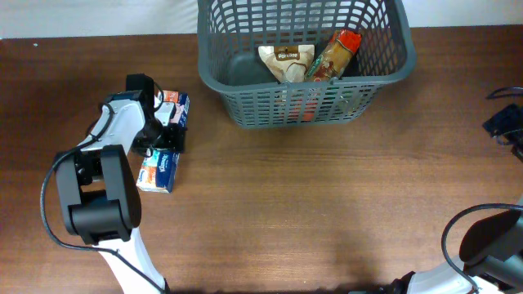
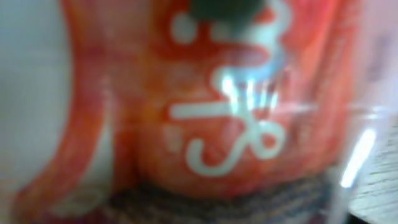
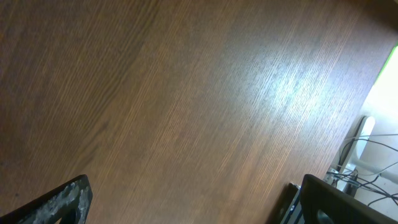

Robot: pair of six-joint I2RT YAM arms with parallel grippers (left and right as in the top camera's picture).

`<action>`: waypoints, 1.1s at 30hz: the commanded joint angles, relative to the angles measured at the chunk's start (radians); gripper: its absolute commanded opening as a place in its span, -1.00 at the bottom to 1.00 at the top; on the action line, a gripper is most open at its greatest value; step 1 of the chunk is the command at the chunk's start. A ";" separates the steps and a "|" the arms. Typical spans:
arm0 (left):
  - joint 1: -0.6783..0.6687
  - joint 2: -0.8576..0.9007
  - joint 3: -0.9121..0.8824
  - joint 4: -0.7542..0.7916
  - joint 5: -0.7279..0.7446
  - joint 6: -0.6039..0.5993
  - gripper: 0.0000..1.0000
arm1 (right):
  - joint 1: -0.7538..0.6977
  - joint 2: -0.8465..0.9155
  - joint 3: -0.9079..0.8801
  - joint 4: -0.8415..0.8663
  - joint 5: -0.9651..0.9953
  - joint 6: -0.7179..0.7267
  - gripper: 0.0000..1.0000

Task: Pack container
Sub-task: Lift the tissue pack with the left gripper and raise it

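Atop the table (image 1: 286, 204) stands the dark grey container (image 1: 245, 102), lattice-sided, round-cornered.

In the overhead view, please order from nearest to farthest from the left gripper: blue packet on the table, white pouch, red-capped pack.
1. Blue packet, on the table beside the left gripper.
2. White pouch, middle of the container.
3. Red-capped pack, farther right in it.

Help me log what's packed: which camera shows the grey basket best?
Overhead: it shows the basket, holding a beige pouch and a red-capped packet. The left wrist view is filled by blurred orange packaging, the right wrist view by wooden table; neither shows the basket.
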 commanded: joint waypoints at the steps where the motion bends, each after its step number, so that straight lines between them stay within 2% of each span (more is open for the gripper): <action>1: 0.000 0.051 -0.010 -0.013 0.020 0.002 0.31 | -0.002 -0.010 -0.005 0.001 0.001 0.009 0.98; 4: 0.000 0.051 -0.010 -0.026 0.020 0.002 0.32 | -0.002 -0.010 -0.005 0.001 0.001 0.009 0.98; 5: 0.000 0.051 -0.010 -0.030 0.019 0.002 0.22 | -0.002 -0.010 -0.005 0.001 0.001 0.009 0.98; 6: 0.000 0.051 -0.010 -0.036 0.019 0.002 -0.17 | -0.002 -0.010 -0.005 0.001 0.001 0.009 0.98; 7: 0.000 0.051 -0.010 -0.040 0.019 0.001 -0.43 | -0.002 -0.010 -0.005 0.001 0.001 0.009 0.98; 9: 0.000 0.051 -0.006 -0.053 0.008 -0.021 -0.85 | -0.002 -0.010 -0.005 0.001 0.001 0.009 0.98; 10: 0.000 0.051 0.002 -0.065 -0.010 -0.043 -0.97 | -0.002 -0.010 -0.005 0.001 0.001 0.009 0.98; 14: 0.002 0.047 0.080 -0.128 -0.106 -0.157 -0.96 | -0.002 -0.010 -0.005 0.001 0.001 0.009 0.98; 17: 0.013 0.038 0.198 -0.201 -0.123 -0.211 -0.96 | -0.002 -0.010 -0.005 0.001 0.001 0.009 0.98; 23: 0.026 0.000 0.555 -0.372 -0.123 -0.233 -0.96 | -0.002 -0.010 -0.005 0.001 0.001 0.009 0.98; 28: 0.017 -0.053 0.886 -0.469 -0.110 -0.312 -0.96 | -0.002 -0.010 -0.005 0.001 0.001 0.009 0.98; 33: -0.089 -0.109 1.154 -0.495 -0.079 -0.358 -0.96 | -0.002 -0.010 -0.005 0.001 0.001 0.009 0.97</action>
